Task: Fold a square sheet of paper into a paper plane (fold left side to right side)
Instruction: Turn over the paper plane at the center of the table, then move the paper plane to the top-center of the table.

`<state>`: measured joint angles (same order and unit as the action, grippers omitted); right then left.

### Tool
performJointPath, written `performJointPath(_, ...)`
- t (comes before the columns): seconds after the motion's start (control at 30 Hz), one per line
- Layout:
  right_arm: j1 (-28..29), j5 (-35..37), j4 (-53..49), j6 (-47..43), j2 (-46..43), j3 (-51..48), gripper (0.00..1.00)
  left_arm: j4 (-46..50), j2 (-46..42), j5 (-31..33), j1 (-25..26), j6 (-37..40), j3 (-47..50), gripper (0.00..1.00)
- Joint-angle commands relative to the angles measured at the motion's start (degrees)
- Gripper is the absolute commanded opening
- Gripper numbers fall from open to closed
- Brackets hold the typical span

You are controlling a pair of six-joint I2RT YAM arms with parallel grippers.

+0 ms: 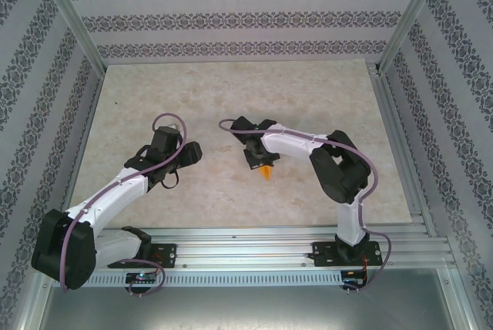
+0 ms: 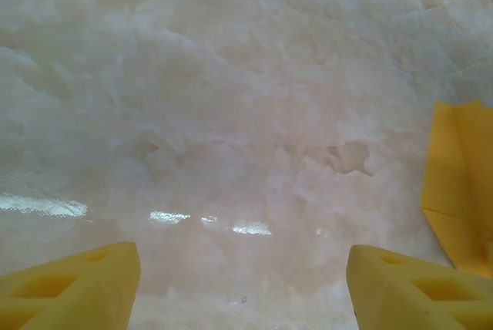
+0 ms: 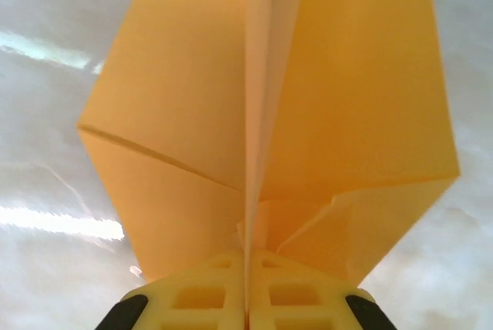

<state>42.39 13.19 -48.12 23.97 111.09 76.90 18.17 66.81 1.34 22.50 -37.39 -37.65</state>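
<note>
The paper plane (image 3: 269,99) is a piece of folded orange-yellow paper. In the right wrist view, its two wings spread out on either side of a paler central ridge that runs straight up from the fingers. A crease slants across the lower part of each wing.

The right gripper (image 3: 248,291) has hold of the plane by that ridge. Its two yellow pads (image 3: 200,299) are pressed together with the paper edge sandwiched in the thin line between them.

In the top view the plane (image 1: 265,170) is a small orange point sticking out from under the right gripper (image 1: 260,156) toward the near edge. It sits around the middle of the table (image 1: 231,83). Whether the paper touches the tabletop or hangs just above it cannot be told.

The left gripper (image 2: 243,287) stands wide open and holds nothing. Its two yellow fingertips (image 2: 69,284) sit in the bottom corners of the left wrist view, with bare marbled tabletop (image 2: 231,75) between them. Part of the plane (image 2: 462,183) shows at the right edge of that view, clear of the right-hand fingertip.

From above, the left gripper (image 1: 187,154) is to the left of the plane, near it but apart, and points toward it. Both arms rise from a metal rail (image 1: 254,249) along the near edge of the table.
</note>
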Motion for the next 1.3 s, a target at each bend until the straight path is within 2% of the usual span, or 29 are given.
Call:
performJointPath(0.0,-4.29,-4.04,4.72,-4.07,-7.47,-4.78,0.07,1.34,-0.53,-0.55,-0.88,1.61,-0.79,0.73)
performJointPath(0.13,-10.37,-8.78,9.94,-9.73,-11.57,-10.78,0.07,0.90,-1.10,-0.91,-0.81,1.61,-0.80,0.73)
performJointPath(0.27,-14.46,-9.83,13.11,-13.26,-11.57,-14.20,0.08,0.57,-1.43,-1.13,-0.80,1.37,-0.79,0.74)
performJointPath(0.47,-15.76,-10.17,12.95,-12.89,-8.16,-14.52,0.15,0.04,-1.66,-1.27,-0.87,0.44,-0.86,0.84)
performJointPath(0.6,-16.19,-9.64,10.60,-10.69,-6.89,-13.41,0.25,0.58,-1.76,-1.08,-0.83,0.37,-1.32,0.84)
performJointPath(0.73,-16.46,-10.33,9.19,-9.30,-5.60,-13.35,0.27,1.58,-1.79,-0.82,-0.82,0.74,-2.03,0.85)
performJointPath(0.83,-16.55,-9.86,7.83,-9.29,-4.29,-12.25,0.26,2.25,-1.83,-0.49,-0.87,1.09,-2.61,0.85)
performJointPath(1.0,-18.51,-10.05,6.81,-9.55,-4.79,-9.64,0.11,3.51,-1.94,-0.13,-0.85,1.88,-3.58,0.85)
performJointPath(1.13,-21.10,-11.82,6.16,-11.38,-4.73,-5.18,0.10,3.81,-2.90,0.45,-0.88,2.80,-3.93,0.85)
performJointPath(1.17,-21.84,-12.22,5.92,-12.19,-3.96,-3.40,0.10,3.80,-3.30,0.65,-0.85,3.32,-3.85,0.86)
performJointPath(1.27,-23.82,-12.45,4.31,-14.99,0.18,3.66,0.10,3.81,-5.11,2.19,-0.83,3.51,-3.43,0.98)
